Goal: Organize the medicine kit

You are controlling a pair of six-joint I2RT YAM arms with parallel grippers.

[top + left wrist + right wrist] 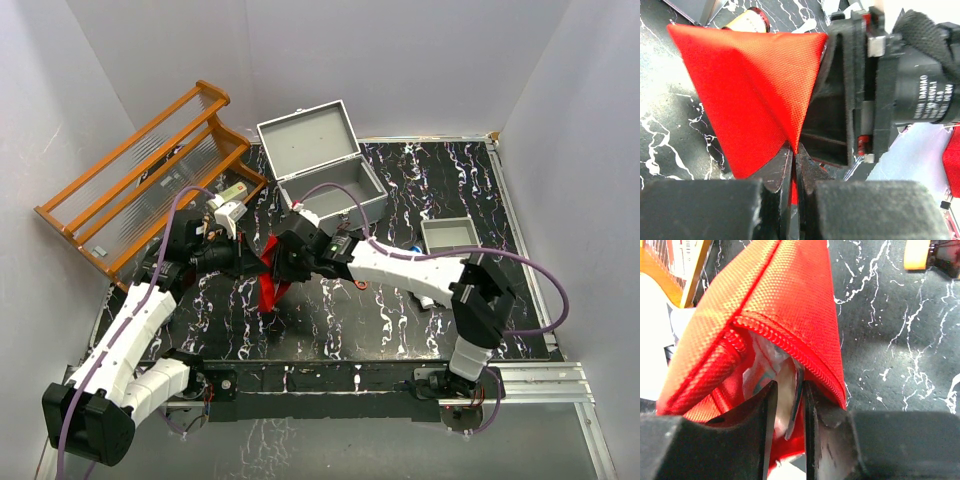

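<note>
The medicine kit (pixel 335 195), a grey metal box, stands open at the back centre with its lid (pixel 308 138) tilted up. A red fabric pouch (pixel 270 278) hangs between both grippers in front of it. My left gripper (pixel 247 262) is shut on a fold of the pouch (pixel 755 85), with the fabric pinched between its fingertips (pixel 795 152). My right gripper (pixel 287 260) is at the pouch's open zipper mouth (pixel 790 290). Its jaws (pixel 790 400) stand narrowly apart around a flat white packet (pixel 785 385) that reaches into the pouch.
A wooden rack (pixel 140 180) leans at the back left. A shallow grey tray (pixel 450 236) sits to the right. A white and blue item (pixel 425 298) lies by the right arm. An amber bottle (pixel 747 20) lies behind the pouch.
</note>
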